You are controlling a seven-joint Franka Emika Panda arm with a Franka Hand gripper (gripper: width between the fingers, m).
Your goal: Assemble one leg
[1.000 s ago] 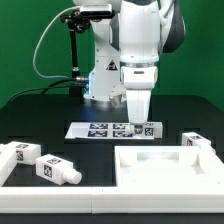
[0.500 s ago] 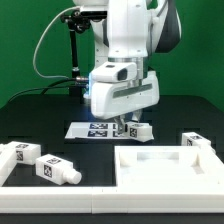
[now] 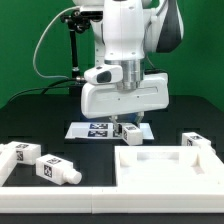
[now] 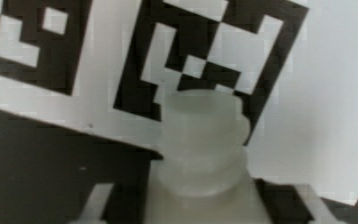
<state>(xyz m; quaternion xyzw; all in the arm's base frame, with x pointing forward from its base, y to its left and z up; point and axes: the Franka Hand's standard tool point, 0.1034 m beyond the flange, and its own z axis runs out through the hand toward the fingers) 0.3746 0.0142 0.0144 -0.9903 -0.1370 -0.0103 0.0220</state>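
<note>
Grasp step: gripper [image 3: 126,124] low at centre frame, straddling the leg [image 3: 132,135] by the marker board [image 3: 95,129] edge. It's pinching, not spread. Next, I'd judge, needs the jaws opened, then the empty hand lifted.

Rimmed panel [image 3: 160,151] lies in front of the hand [image 3: 127,123]

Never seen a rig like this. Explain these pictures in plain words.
The white machine is a robot arm with two jaws at its tip. The exterior view comes from a camera off the arm; the wrist view from one on its wrist. On the black table lie a marker board, a large white rimmed panel and several small tagged legs. The jaws hang low over one leg, the pale peg seen close in the wrist view; they grip it.
</note>
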